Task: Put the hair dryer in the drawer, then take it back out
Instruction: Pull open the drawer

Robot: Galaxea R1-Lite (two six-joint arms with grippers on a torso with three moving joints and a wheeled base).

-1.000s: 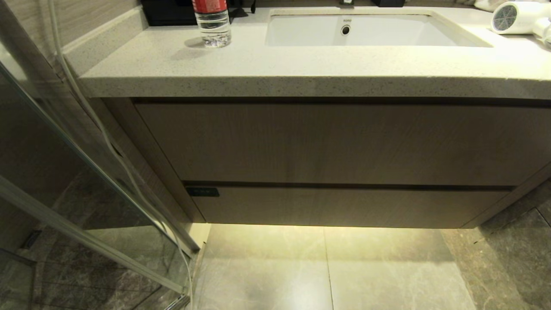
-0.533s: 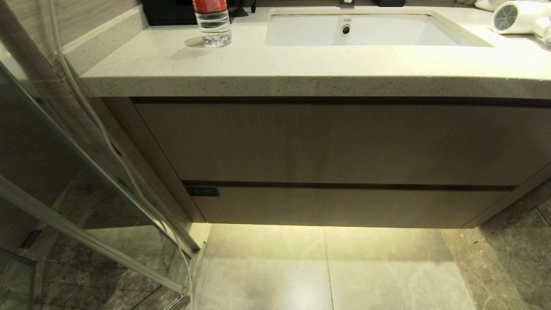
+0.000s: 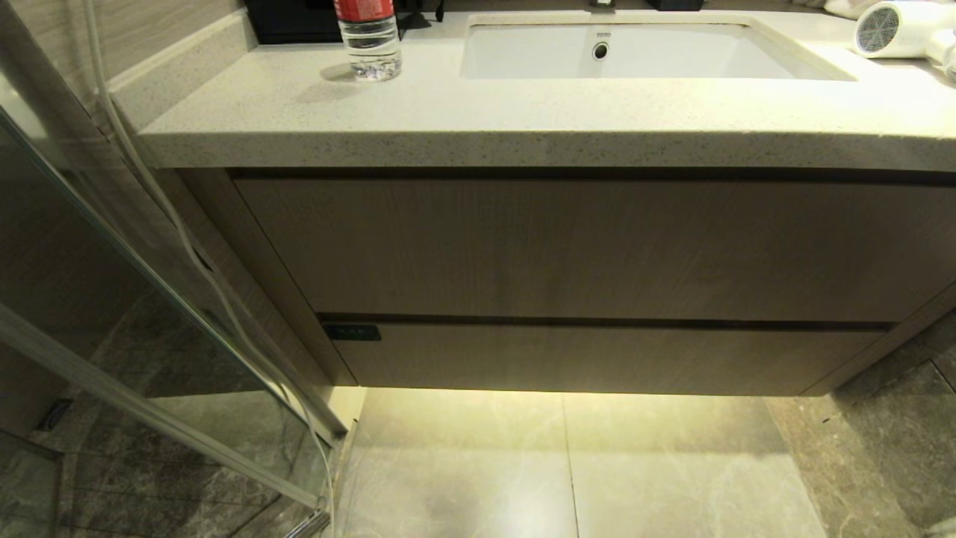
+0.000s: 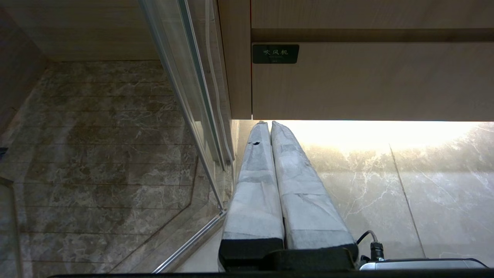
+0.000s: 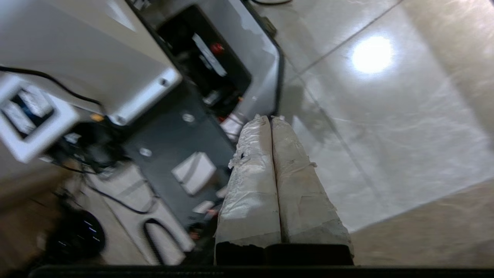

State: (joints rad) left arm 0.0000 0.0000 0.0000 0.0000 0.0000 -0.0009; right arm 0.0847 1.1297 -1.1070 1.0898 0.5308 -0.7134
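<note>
The white hair dryer (image 3: 900, 28) lies on the speckled countertop (image 3: 523, 112) at the far right, its grey mesh grille facing left. The drawer (image 3: 605, 357) is the low wood-grain front under the taller panel, pushed in, with a small dark label (image 3: 352, 332) at its left end. Neither arm shows in the head view. In the left wrist view my left gripper (image 4: 267, 124) is shut and empty, low over the floor before the drawer (image 4: 370, 81). My right gripper (image 5: 267, 119) is shut and empty, pointing down at the robot's base (image 5: 185, 127) and the floor.
A white sink (image 3: 635, 52) is set in the counter, with a red-labelled water bottle (image 3: 368, 37) to its left. A glass shower door (image 3: 149, 299) with a metal frame stands at the left. Pale floor tiles (image 3: 567, 463) lie below the cabinet.
None in the head view; the hair dryer, drawer and bottle stay put.
</note>
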